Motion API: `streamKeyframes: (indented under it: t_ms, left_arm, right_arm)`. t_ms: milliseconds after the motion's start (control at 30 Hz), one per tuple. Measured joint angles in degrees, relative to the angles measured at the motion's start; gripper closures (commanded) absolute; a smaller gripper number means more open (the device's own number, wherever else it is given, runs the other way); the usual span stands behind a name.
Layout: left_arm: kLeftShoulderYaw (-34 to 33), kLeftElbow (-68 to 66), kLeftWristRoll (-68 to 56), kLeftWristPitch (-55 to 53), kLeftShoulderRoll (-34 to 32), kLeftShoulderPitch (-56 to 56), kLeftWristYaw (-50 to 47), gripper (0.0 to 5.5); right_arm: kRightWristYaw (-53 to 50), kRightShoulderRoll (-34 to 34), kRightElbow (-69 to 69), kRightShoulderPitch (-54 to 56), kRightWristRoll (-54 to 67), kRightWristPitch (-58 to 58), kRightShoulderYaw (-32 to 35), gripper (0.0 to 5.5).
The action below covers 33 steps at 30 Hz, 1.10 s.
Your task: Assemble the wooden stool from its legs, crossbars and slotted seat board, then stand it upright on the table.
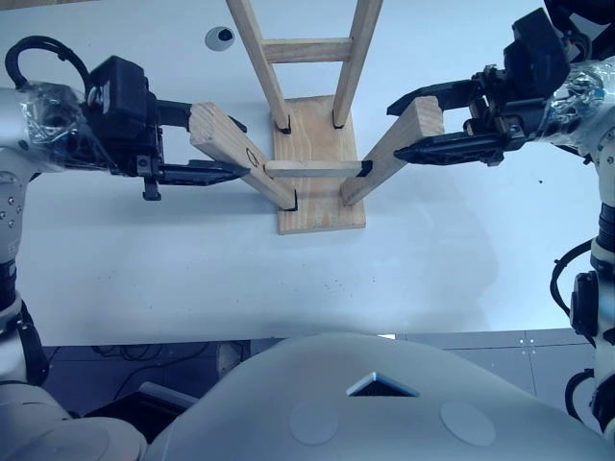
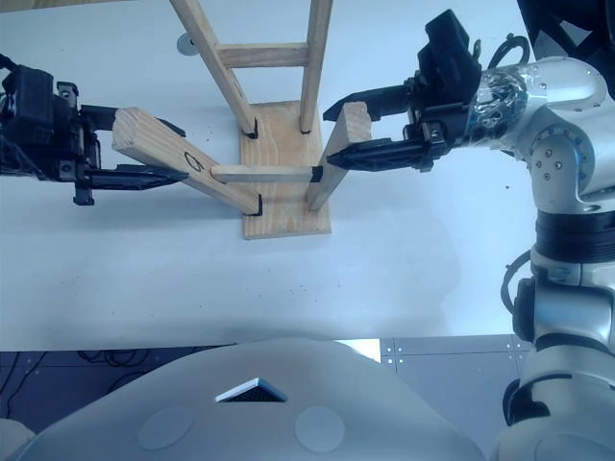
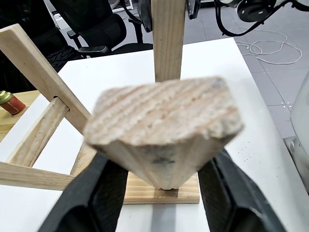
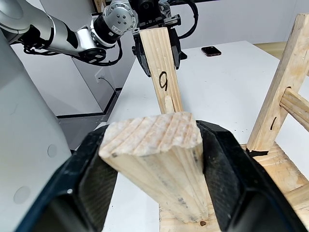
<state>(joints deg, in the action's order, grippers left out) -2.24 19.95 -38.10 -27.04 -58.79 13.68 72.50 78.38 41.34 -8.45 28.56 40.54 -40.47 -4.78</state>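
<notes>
Legs [image 1: 356,58]: four in one seat board [image 1: 322,216], two crossbars [image 1: 307,50]; left claw [image 1: 240,149], right claw [image 1: 396,130] each clamp one leg

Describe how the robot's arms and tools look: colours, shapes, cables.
The left arm and right arm are silver-grey shells with crinkled clear film at the wrists. The left tool and right tool are boxy black blocks, each with two black fingers. A black cable loops at the left wrist.

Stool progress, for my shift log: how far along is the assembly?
Done: far legs and far crossbar stand in the flat seat board. In hand: left gripper clamps the left near leg, right gripper the right near leg, joined by the near crossbar. Left: probably check their seating, then turn everything upright.
</notes>
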Motion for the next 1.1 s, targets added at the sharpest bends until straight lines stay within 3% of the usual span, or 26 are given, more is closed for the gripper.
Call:
streamKeyframes:
  t_ms: [267, 567, 667, 767, 900, 1100]
  left_arm:
    - [4.3, 2.1, 3.2, -6.8, -1.7, 6.4, -1.4, 3.49]
    - [7.7, 2.6, 7.1, -11.4, -0.9, 10.6, -6.5, 3.49]
    - [8.1, 2.6, 7.7, -13.0, 0.5, 11.2, -8.9, 3.49]
    - [8.8, 2.6, 7.8, -14.6, 1.8, 11.9, -11.1, 3.49]
    - [9.1, 1.1, 8.2, -16.1, 4.3, 13.3, -14.1, 3.49]
    - [10.1, -0.7, 8.9, -16.5, 7.5, 14.0, -17.4, 3.49]
  right_arm:
    - [0.1, 0.4, -1.4, 0.2, -2.3, 1.6, -0.9, 3.17]
    - [-5.2, -5.0, 7.4, 5.5, -16.3, 15.4, -8.9, 3.28]
    - [-6.3, -7.0, 11.8, 7.3, -19.3, 17.8, -9.4, 2.78]
    - [-8.0, -7.5, 15.1, 8.4, -21.1, 19.6, -9.4, 2.69]
    - [-10.6, -11.1, 18.6, 9.6, -19.6, 17.9, -5.3, 2.69]
    - [-18.0, -16.5, 18.5, 20.5, -4.2, 10.8, 9.9, 2.69]
